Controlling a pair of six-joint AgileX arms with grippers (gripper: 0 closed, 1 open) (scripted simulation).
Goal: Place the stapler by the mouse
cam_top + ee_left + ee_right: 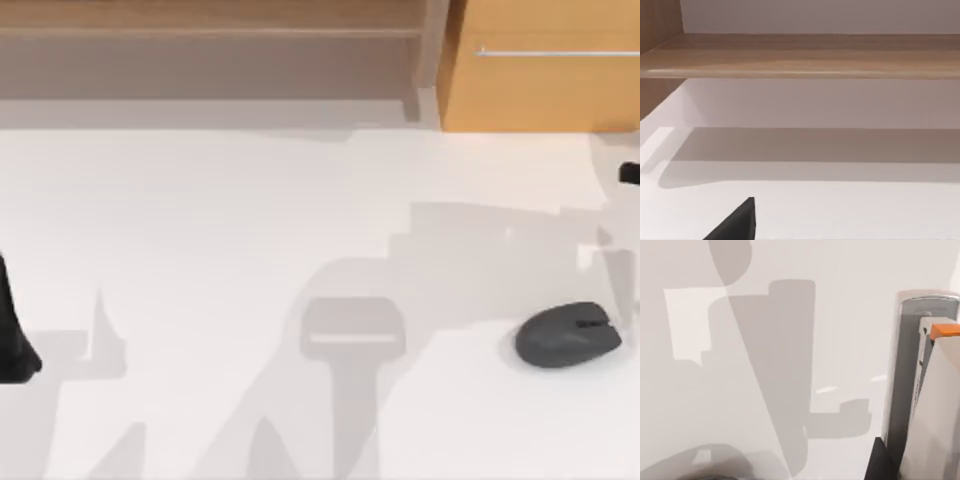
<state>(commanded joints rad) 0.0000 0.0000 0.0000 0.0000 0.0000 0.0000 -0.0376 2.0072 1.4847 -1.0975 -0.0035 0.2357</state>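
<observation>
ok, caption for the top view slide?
Dark grey mouse sits at the white table's right; left arm parked at the left edge.

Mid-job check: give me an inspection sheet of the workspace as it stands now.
Surface: white table, arm shadows across it.
Job's things: mouse flat near the table's right edge; stapler close up in the right wrist view, a pale bar with an orange part, whether it is gripped cannot be told.
Clutter: nothing seen.
Grippers: left gripper at the left edge; right gripper at the right edge, behind the mouse.
Cables: nothing seen.
Surroundings: wooden shelf and cabinet behind the table.
</observation>
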